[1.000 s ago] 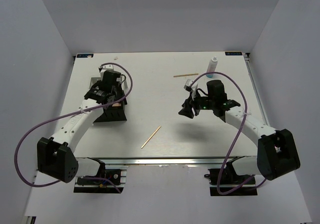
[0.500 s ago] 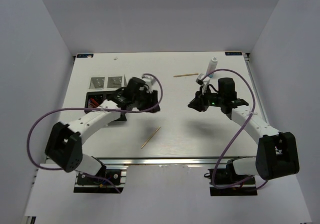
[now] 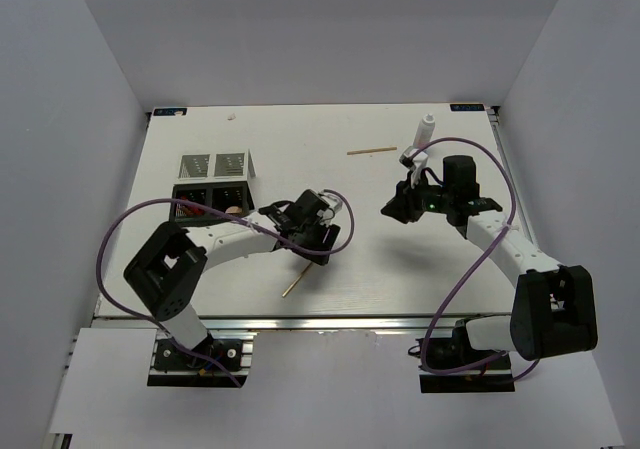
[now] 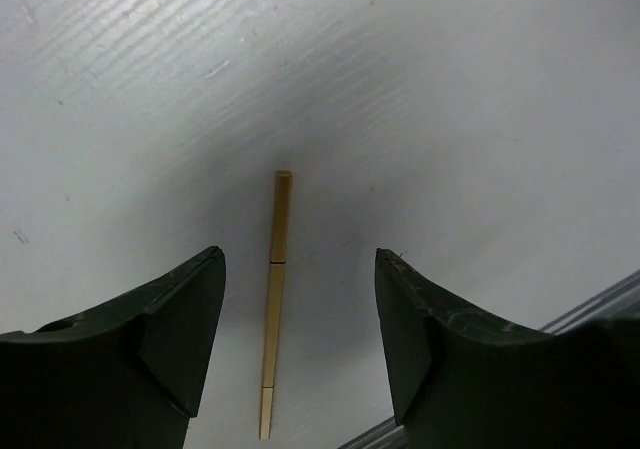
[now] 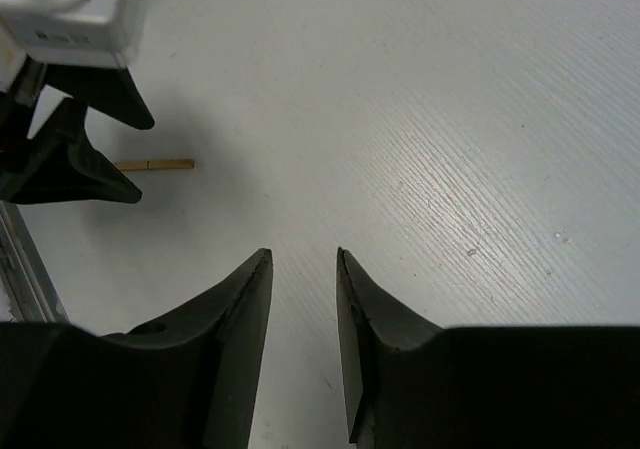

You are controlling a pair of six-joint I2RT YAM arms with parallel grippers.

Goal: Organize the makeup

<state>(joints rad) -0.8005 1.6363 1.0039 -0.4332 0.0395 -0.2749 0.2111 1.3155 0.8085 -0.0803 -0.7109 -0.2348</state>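
Observation:
A thin wooden stick (image 3: 293, 283) lies on the white table near the front edge. My left gripper (image 3: 313, 237) hovers over its far end, open and empty. In the left wrist view the stick (image 4: 273, 299) lies lengthwise between the spread jaws, nearer the left finger (image 4: 185, 319), and my gripper (image 4: 300, 259) does not touch it. My right gripper (image 3: 394, 209) is open with a narrow gap and holds nothing (image 5: 303, 259). A second wooden stick (image 3: 371, 151) and a small white-blue bottle (image 3: 425, 129) stand at the back, beyond the right gripper. A peach disc (image 3: 232, 210) and red-black sticks (image 3: 181, 207) sit in the organizer.
The compartmented organizer box (image 3: 212, 181) stands at the left of the table. The table's front metal rail (image 3: 330, 321) runs close to the near stick. In the right wrist view the left arm's gripper (image 5: 70, 149) and the stick (image 5: 155, 165) show at upper left.
My left arm has swung from the organizer to the right and forward, ending over the near wooden stick. My right gripper moved back and right, then stayed nearly still.

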